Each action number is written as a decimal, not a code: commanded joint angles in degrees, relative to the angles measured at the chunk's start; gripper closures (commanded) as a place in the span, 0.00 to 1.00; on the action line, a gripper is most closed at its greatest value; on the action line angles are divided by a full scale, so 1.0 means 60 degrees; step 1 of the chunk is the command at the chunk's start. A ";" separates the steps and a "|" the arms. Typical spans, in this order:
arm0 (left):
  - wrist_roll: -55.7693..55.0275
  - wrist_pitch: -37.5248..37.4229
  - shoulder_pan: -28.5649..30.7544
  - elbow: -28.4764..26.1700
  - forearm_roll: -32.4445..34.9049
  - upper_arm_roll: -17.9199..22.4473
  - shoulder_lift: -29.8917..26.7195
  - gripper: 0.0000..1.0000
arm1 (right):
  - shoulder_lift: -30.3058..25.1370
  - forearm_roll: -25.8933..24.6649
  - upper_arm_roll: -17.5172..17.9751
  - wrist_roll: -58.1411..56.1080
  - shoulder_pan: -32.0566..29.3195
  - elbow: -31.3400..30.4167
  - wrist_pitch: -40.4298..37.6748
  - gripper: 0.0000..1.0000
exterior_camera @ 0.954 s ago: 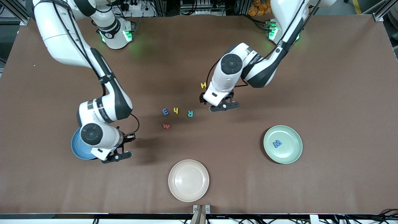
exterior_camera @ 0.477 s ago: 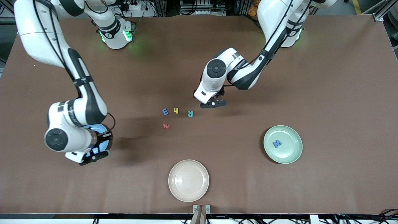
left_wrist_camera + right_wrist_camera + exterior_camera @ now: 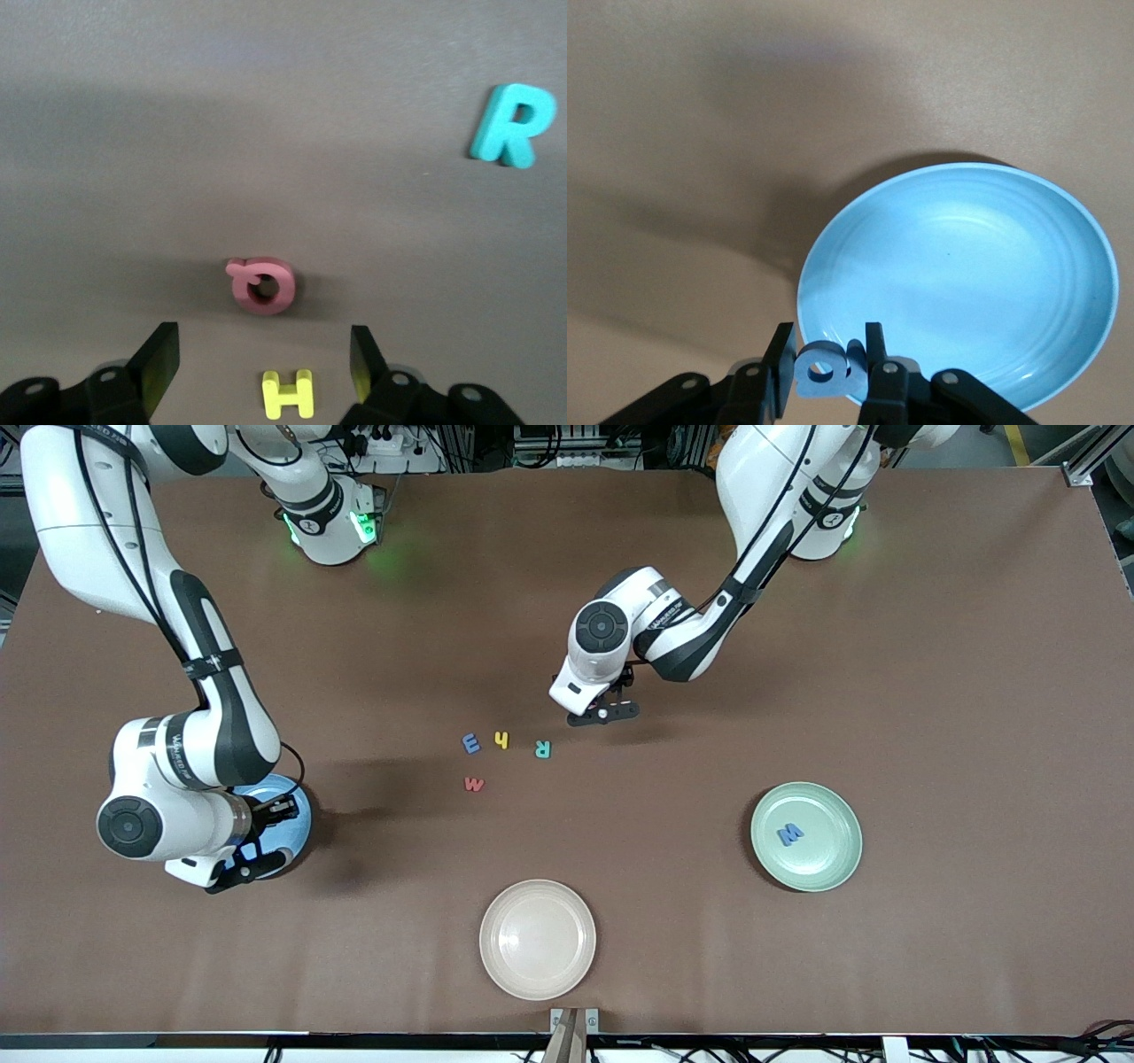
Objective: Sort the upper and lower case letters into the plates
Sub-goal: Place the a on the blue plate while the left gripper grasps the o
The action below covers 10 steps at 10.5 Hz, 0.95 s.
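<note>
**Both arms closing in: one on a plate, one on a letter**

Since a second ago, the right arm has been swinging toward its own end of the table, bringing the right gripper (image 3: 828, 367) from beside the sky-blue plate (image 3: 297, 815) to over its rim, while the left arm has been drawing in and lowering toward the loose letters.

Starting at the right gripper: its fingers are pinching a small blue-grey letter (image 3: 824, 370) with a round hole, and the plate's bowl is lying just ahead of the fingertips and below them. This looks like the delivery step. The next move is calling for a little more travel over the bowl, then a release.

At the left gripper (image 3: 264, 370), the fingers (image 3: 159, 359) are standing apart with nothing between them, low over the table. A yellow H (image 3: 288, 394) is sitting between the fingertips, and a pink rounded letter (image 3: 262, 285) is lying just ahead of them; which of the two it is going for I cannot tell. A teal R (image 3: 512, 124) is lying farther out. It likely needs to centre on one letter before closing.

Farther out again, a blue E (image 3: 471, 743), a yellow lower-case h (image 3: 501, 740) and a red w (image 3: 474, 784) are waiting on the table. The mint-green plate (image 3: 833, 868) is already holding a blue M (image 3: 789, 833); the cream plate (image 3: 537, 939) is sitting unused.
</note>
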 commanded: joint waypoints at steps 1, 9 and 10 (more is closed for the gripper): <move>-0.0611 0.0084 0.0070 -0.0124 0.0708 -0.0044 0.0033 0.21 | -0.0116 0.0144 0.0147 -0.0601 -0.0238 -0.0173 0.0190 1.00; -0.0818 0.0684 0.0071 -0.0007 0.1458 -0.0044 0.0414 0.29 | 0.0060 0.0188 0.0147 -0.2069 -0.0649 -0.0188 0.0835 0.92; -0.0818 0.0728 0.0056 0.0007 0.1458 -0.0044 0.0443 0.31 | 0.0074 0.0188 0.0147 -0.2069 -0.0649 -0.0188 0.0835 0.57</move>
